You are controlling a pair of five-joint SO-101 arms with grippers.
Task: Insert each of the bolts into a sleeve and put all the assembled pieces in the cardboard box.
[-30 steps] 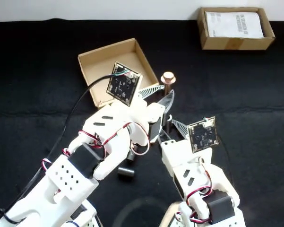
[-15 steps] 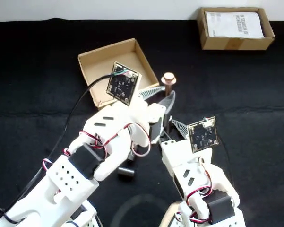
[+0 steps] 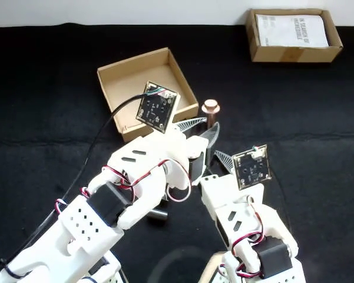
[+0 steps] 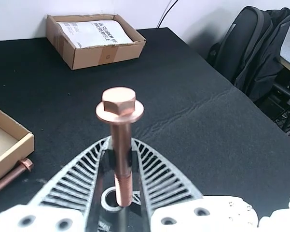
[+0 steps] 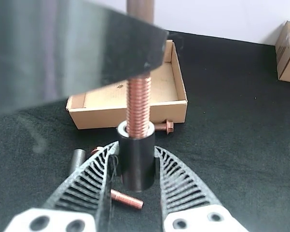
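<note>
My left gripper (image 4: pixel 121 145) is shut on a copper bolt (image 4: pixel 119 104) and holds it upright, head up. The bolt's threaded end (image 5: pixel 137 108) is just over the mouth of a black sleeve (image 5: pixel 135 164), which my right gripper (image 5: pixel 136 147) is shut on. In the high view the bolt head (image 3: pixel 210 107) stands just right of the open cardboard box (image 3: pixel 144 82), with the left gripper (image 3: pixel 203 127) above the right gripper (image 3: pixel 213 164). A second bolt (image 5: pixel 164 127) lies against the box wall (image 5: pixel 130 113), and a third bolt (image 5: pixel 127 199) lies under the held sleeve.
A spare black sleeve (image 5: pixel 78 159) rests near the box, and another sleeve (image 3: pixel 158 214) lies under the left arm. A second cardboard box (image 3: pixel 294 35) with a printed sheet sits at the far right corner. A backpack (image 4: pixel 253 43) stands beyond the table edge.
The left arm has carried the bolt slightly down and toward the right gripper, so its head sits lower in the high view. The right arm has barely moved.
</note>
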